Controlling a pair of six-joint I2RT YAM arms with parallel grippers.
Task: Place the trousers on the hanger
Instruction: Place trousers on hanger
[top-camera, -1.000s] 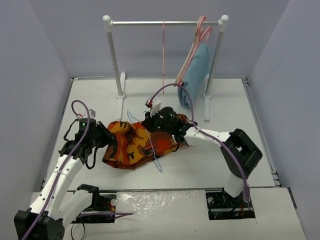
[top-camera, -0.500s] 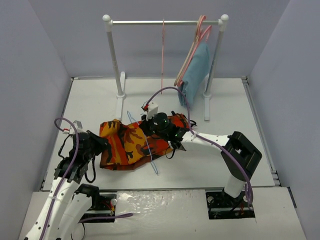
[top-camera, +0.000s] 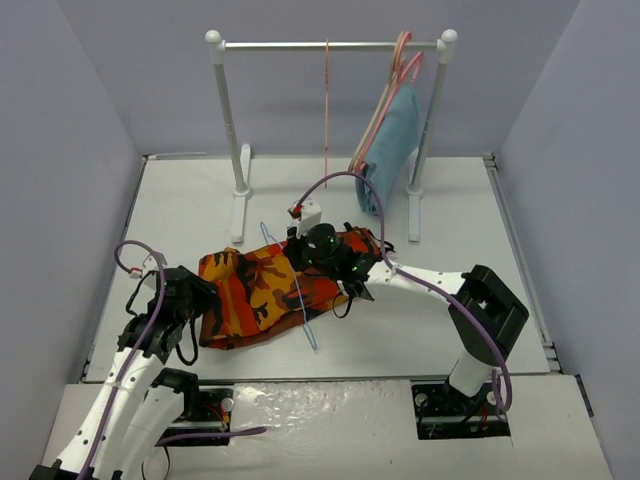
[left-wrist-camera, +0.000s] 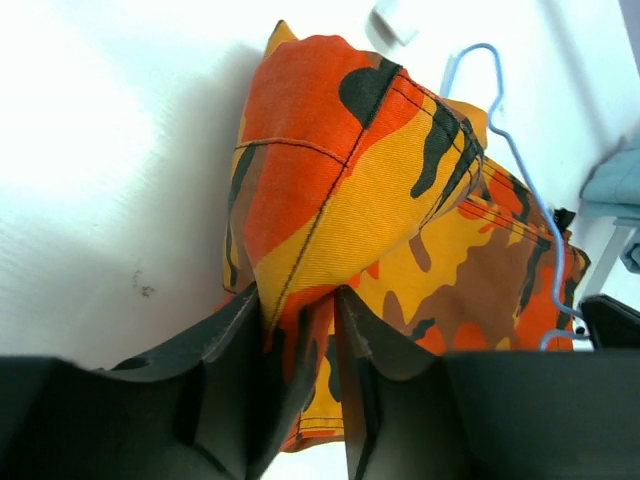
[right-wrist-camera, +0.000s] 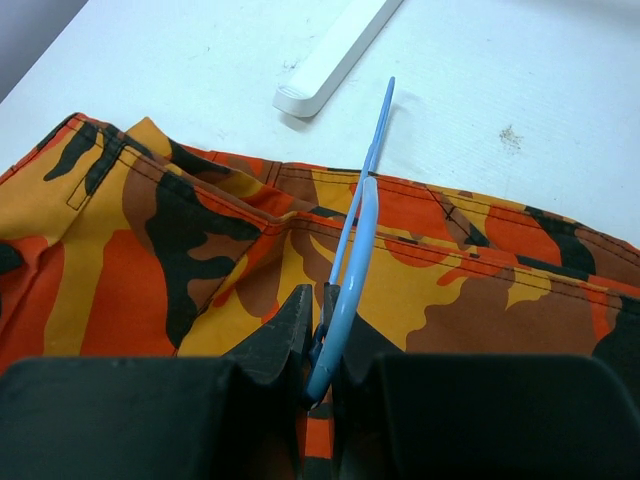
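The camouflage trousers (top-camera: 262, 292) lie crumpled on the table between both arms. The light-blue wire hanger (top-camera: 300, 300) lies across them, one end toward the rack. My left gripper (top-camera: 205, 300) is at the trousers' left end. In the left wrist view the left gripper (left-wrist-camera: 298, 292) is slightly open around a raised fold of the trousers (left-wrist-camera: 380, 200), and the hanger (left-wrist-camera: 520, 170) lies beyond. My right gripper (top-camera: 303, 268) is over the trousers' middle. In the right wrist view the right gripper (right-wrist-camera: 322, 300) is shut on the hanger (right-wrist-camera: 358, 230) wire just above the trousers (right-wrist-camera: 150, 260).
A white clothes rack (top-camera: 330, 45) stands at the back, with pink hangers (top-camera: 400, 55), a light-blue garment (top-camera: 392, 145) and a thin red hanger (top-camera: 326, 100) on it. Its left foot (right-wrist-camera: 335, 55) lies just beyond the hanger's far end. Walls enclose three sides.
My left arm has drawn back toward the near left, pulling the trousers' left end with it. My right gripper and the hanger have barely moved.
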